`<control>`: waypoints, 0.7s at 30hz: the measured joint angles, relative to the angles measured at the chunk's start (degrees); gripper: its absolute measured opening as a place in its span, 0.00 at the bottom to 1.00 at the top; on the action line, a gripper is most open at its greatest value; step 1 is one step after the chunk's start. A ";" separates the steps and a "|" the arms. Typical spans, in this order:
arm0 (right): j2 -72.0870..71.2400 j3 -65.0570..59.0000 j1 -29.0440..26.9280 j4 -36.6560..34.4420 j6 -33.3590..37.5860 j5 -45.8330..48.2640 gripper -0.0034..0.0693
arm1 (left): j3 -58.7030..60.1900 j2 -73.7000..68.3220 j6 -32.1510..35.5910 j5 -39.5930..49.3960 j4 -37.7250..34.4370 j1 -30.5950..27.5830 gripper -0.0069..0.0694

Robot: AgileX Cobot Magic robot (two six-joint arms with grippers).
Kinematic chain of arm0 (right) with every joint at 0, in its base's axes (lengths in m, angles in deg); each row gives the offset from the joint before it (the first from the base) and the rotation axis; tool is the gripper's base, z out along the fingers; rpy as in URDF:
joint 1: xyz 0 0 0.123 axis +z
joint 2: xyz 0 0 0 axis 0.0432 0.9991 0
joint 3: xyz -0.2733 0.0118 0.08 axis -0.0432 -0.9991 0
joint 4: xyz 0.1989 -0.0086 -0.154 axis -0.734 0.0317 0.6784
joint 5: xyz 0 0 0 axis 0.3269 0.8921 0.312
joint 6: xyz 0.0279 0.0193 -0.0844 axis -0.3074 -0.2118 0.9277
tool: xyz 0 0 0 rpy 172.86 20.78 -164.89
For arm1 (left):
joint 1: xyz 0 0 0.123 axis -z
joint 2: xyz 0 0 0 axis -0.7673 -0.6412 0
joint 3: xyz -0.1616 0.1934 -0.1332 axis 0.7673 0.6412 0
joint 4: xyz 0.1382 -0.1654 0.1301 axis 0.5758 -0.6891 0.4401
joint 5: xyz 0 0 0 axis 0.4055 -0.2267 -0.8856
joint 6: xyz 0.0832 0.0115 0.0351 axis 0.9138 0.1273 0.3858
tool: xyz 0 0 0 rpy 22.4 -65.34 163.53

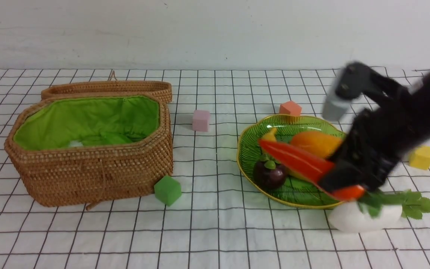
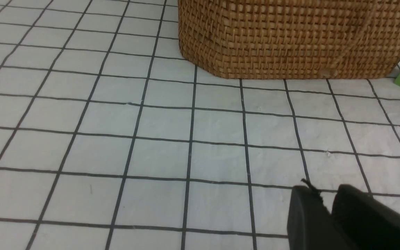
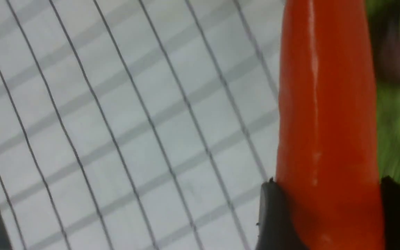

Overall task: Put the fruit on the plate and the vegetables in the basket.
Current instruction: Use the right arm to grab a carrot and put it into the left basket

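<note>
The right hand was clamped around the thick end of the carrot, with a finger pressed on each side of it. The carrot hung tilted above the plate, its tip pointing toward the far left corner of the tabletop.

The plate sat right of the tabletop's middle. On it lay the mango at the far side, the mangosteen nearer the near rim, and the banana, mostly hidden under the carrot.

The radish lay on the tabletop just beside the plate's near right rim. Green leaves spread by it toward the right edge; they belonged to the radish.

The basket stood open toward the left edge, with its lid behind it. Something pale green lay on the lining, hard to tell from the cloth.

A green cube sat at the basket's near right corner. A pink cube lay between basket and plate, an orange cube just beyond the plate, and a yellow cube toward the right edge.

The left hand hovered low over bare tabletop near the basket's wall, its fingers almost together and holding nothing.
</note>
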 joint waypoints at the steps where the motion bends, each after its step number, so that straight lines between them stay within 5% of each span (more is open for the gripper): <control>1: 0.81 3.13 2.76 -1.54 0.00 -2.06 0.57 | 0.00 0.00 0.00 0.00 0.00 0.00 0.24; 10: 23.78 30.01 17.90 -13.27 -4.28 -25.61 0.57 | 0.00 0.00 0.00 0.00 0.00 0.00 0.24; 21: 49.96 57.64 20.59 -13.96 -8.99 -27.00 0.56 | 0.00 0.00 0.00 0.00 0.00 0.00 0.24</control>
